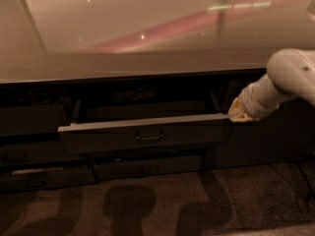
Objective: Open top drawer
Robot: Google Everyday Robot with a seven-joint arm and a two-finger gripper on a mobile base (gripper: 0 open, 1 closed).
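The top drawer (108, 135) stands pulled out, nearly done; the hand (236, 114) rests at its right corner, grip impossible to tell.

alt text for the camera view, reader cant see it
The top drawer of a dark cabinet stands partly open beneath a glossy countertop, a small bar handle centred on its front. The robot's gripper is at the drawer's right end, on a pale arm reaching in from the right.
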